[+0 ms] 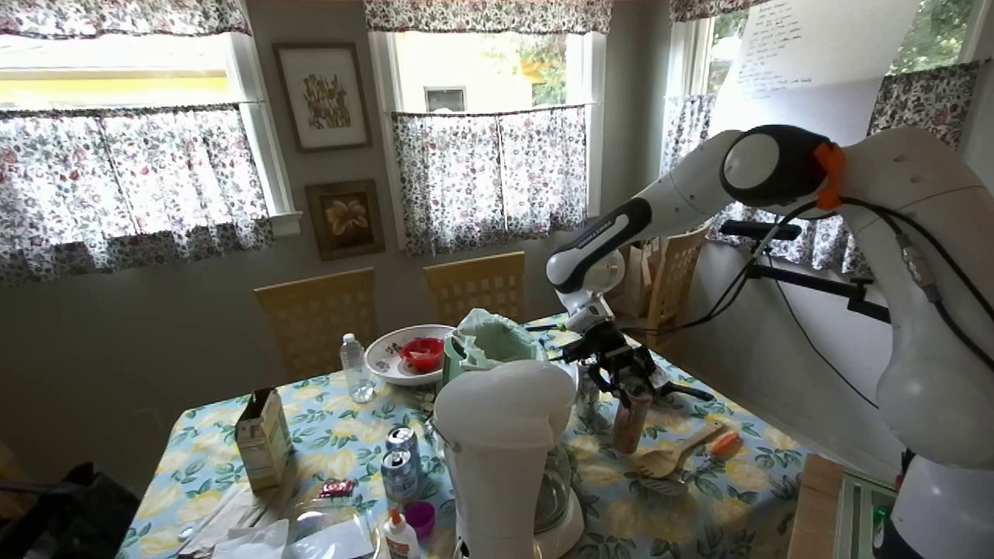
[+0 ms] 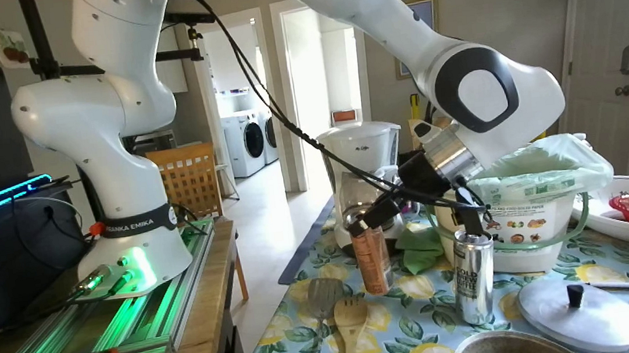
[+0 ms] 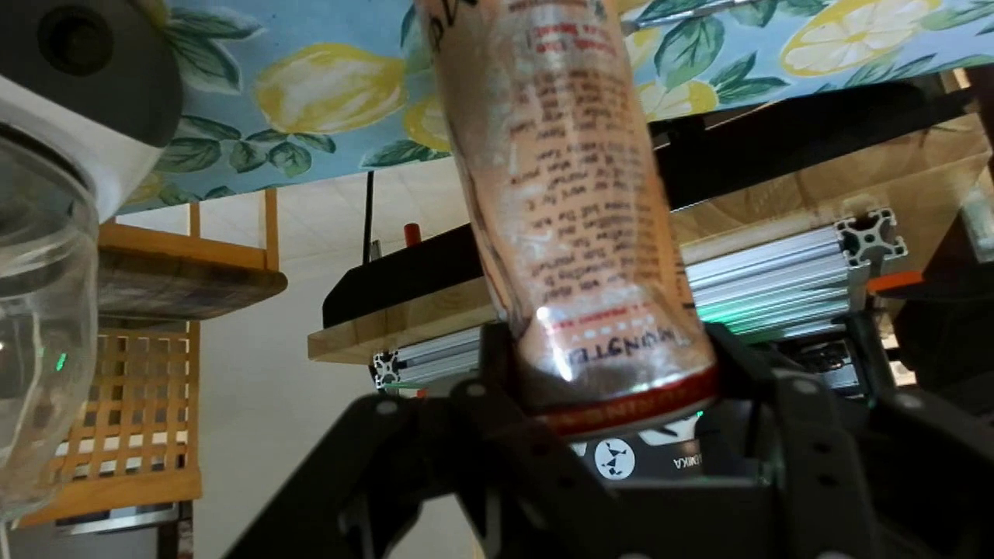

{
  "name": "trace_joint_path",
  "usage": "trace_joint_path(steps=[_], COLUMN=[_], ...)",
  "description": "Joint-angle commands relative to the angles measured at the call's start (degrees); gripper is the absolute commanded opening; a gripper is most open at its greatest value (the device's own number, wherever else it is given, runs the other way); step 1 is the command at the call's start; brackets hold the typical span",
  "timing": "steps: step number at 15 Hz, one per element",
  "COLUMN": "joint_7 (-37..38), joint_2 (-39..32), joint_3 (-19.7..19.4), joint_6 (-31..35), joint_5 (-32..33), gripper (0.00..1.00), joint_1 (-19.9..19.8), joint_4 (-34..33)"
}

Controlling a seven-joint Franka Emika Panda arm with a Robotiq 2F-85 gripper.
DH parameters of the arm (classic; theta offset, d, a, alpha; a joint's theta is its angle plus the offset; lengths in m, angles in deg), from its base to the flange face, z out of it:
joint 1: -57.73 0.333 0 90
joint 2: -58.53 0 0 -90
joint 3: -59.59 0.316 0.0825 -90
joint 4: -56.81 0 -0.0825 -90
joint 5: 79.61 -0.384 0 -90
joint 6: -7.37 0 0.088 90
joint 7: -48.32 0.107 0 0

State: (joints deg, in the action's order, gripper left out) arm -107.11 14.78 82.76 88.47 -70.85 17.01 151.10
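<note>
Fingers [image 3: 497,361] grasp orange can [image 2: 374,264] by upper end. Wooden spork [image 2: 351,316], spatula [image 2: 325,298] lie between can and worktop [image 2: 396,343] edge nearest robot base [image 2: 130,254]. Silver can [image 2: 475,285] upright, farther from that edge.

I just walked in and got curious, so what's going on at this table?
The robot's gripper holds a peach-coloured can by its upper end, over the lemon-patterned tablecloth. Whether the can's base touches the tablecloth is hard to tell. A silver can and a white coffee maker stand nearby.

can [image 3: 575,186]: peach, red-rimmed | claw [image 3: 613,357]: black | tablecloth [image 2: 408,321]: blue, yellow-lemon print
</note>
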Motion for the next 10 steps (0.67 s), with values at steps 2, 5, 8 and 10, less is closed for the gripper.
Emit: trace_joint_path(steps=[2,5,8,10], joint_7=[-0.6,-0.2,-0.2,-1.9], joint_2=[-3.4,-4.6,-5.7,-5.7], joint_3=[-4.3,-3.2,-2.2,-4.3], joint_6=[-0.9,-1.0,-0.8,-0.9], joint_5=[0.3,0.2,0.1,-1.0], gripper=[0.37,0.37,0.37,0.37], joint_1=[4.2,3.8,3.4,5.2], joint_4=[-3.2,-4.7,-5.6,-6.2])
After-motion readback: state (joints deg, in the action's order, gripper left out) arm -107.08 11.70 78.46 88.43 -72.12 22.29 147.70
